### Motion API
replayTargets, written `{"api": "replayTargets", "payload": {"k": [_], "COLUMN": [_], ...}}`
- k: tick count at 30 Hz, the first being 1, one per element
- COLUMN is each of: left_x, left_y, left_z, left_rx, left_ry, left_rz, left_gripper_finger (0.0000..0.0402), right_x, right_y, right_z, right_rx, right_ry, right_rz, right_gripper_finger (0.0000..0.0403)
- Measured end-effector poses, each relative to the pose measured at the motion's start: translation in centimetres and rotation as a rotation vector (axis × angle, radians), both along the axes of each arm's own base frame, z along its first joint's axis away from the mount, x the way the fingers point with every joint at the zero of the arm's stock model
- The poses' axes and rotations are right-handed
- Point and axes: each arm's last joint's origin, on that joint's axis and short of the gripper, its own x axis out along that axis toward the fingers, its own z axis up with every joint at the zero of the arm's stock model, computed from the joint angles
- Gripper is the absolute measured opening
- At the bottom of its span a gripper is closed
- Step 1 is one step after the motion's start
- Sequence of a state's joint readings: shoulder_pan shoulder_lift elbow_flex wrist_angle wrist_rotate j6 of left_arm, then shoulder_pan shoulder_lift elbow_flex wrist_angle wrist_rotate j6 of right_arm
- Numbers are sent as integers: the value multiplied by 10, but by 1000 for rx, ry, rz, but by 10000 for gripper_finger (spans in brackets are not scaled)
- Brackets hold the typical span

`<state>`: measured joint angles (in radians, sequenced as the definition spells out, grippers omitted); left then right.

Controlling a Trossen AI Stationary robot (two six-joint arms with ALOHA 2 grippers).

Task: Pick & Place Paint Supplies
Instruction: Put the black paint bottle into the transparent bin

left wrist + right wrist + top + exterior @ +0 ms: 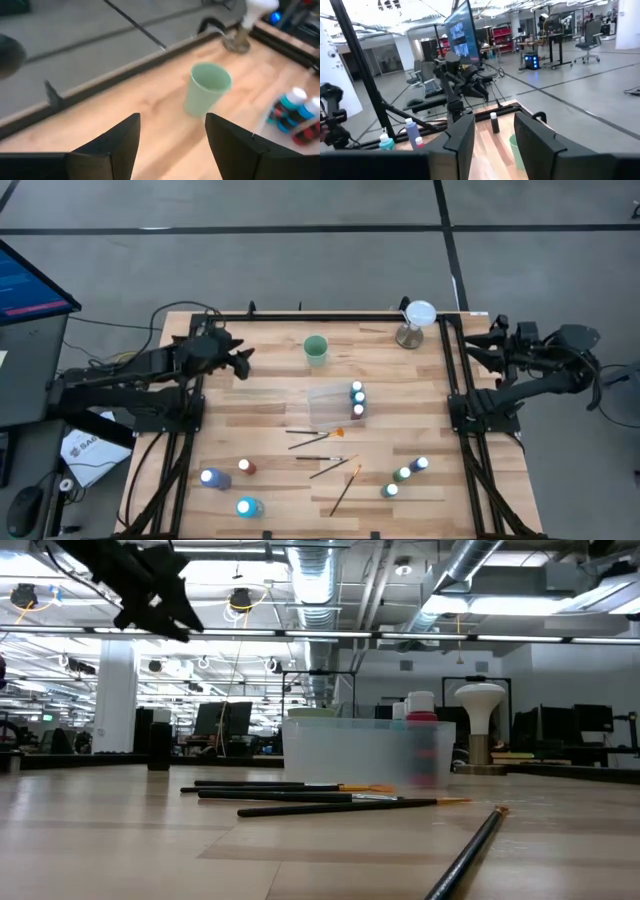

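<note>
Bottles [357,400]: three stood in the clear tray [325,408] at mid-table, three more near right [405,474], a red one [246,467] and two blue ones [230,492] near left. Brushes [318,443] scattered flat between the tray and the near edge, none held. Left gripper [243,360] raised over the far left, jaws open and empty, aimed toward the green cup [316,348]. Right gripper [478,345] raised at the far right edge beside a white-topped stand [414,325], jaws parted, holding nothing.

light: we get bright ceiling lamps [240,602], glaring overhead
blur: left wrist view soft, bottles [295,107] smeared
</note>
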<state>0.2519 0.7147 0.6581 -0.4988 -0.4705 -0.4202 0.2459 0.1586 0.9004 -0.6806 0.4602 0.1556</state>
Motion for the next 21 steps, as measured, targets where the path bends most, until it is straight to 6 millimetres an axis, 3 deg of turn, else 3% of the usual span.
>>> {"api": "replayTargets", "payload": {"k": [5, 10, 21], "left_x": [-5, -19, -27], "left_y": [11, 19, 26], "left_z": [-13, -20, -77], "left_rx": [-14, 79, 73], "left_ry": [-7, -78, -109], "left_rz": [-91, -92, -113], "left_gripper_finger": [218, 218, 218], "right_x": [-10, -10, 0], "right_y": [-3, -4, -2], "right_z": [-21, -30, -37], "right_rx": [39, 62, 63], "right_ry": [-46, -71, -34], "right_rz": [-36, -39, -63], "right_gripper_finger": [125, 123, 123]}}
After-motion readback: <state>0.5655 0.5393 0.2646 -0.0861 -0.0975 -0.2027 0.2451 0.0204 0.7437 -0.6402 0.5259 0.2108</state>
